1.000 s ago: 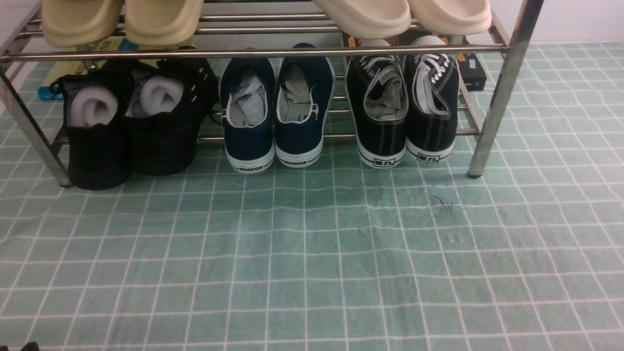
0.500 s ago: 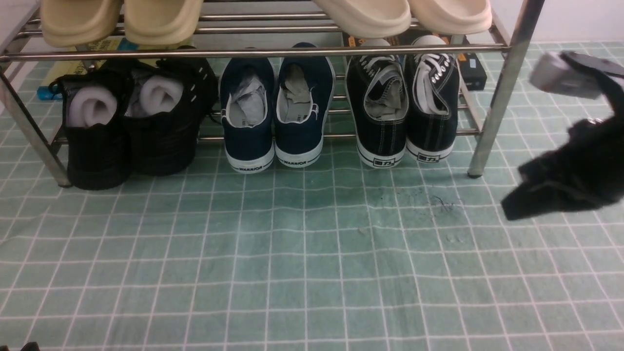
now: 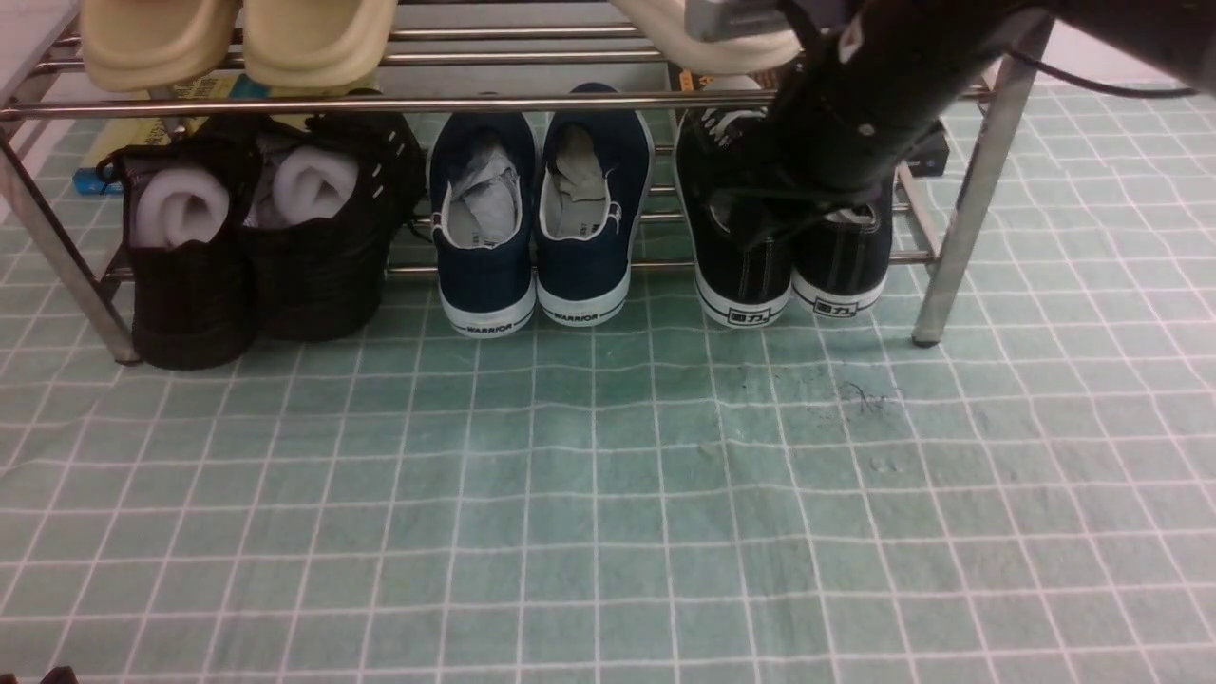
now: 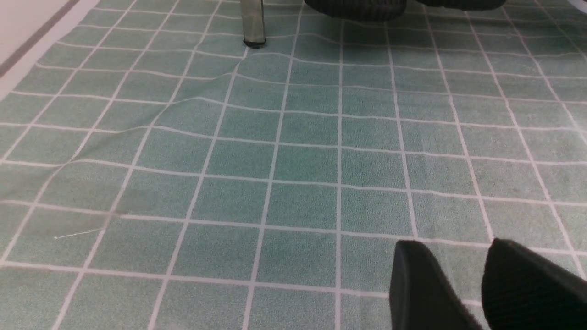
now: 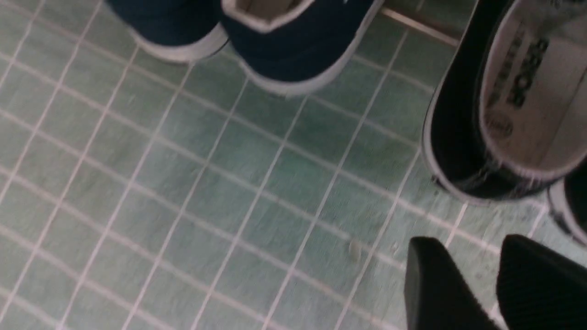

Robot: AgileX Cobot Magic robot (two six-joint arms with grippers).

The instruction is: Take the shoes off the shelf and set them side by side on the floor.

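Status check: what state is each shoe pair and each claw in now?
black canvas sneakers: on the shelf, lower tier, side by side, ungripped.
navy sneakers: lower tier, paper-stuffed.
black mesh shoes: lower tier, stuffed.
beige slippers: top tier.
right claw: open, empty, near the canvas heels.
left claw: open, empty, over the floor.

This looks like a mocked-up household shoe corner. A two-tier steel shoe rack (image 3: 475, 103) carries everyday footwear: beige slippers (image 3: 237, 38) on top, with black mesh shoes (image 3: 256, 275), navy sneakers (image 3: 532, 237) and black canvas sneakers (image 3: 746, 275) below. The rack stands on a wrinkled green grid cloth (image 3: 608, 494) spread as flooring. Printed boxes (image 3: 199, 90) lie behind its far edge.
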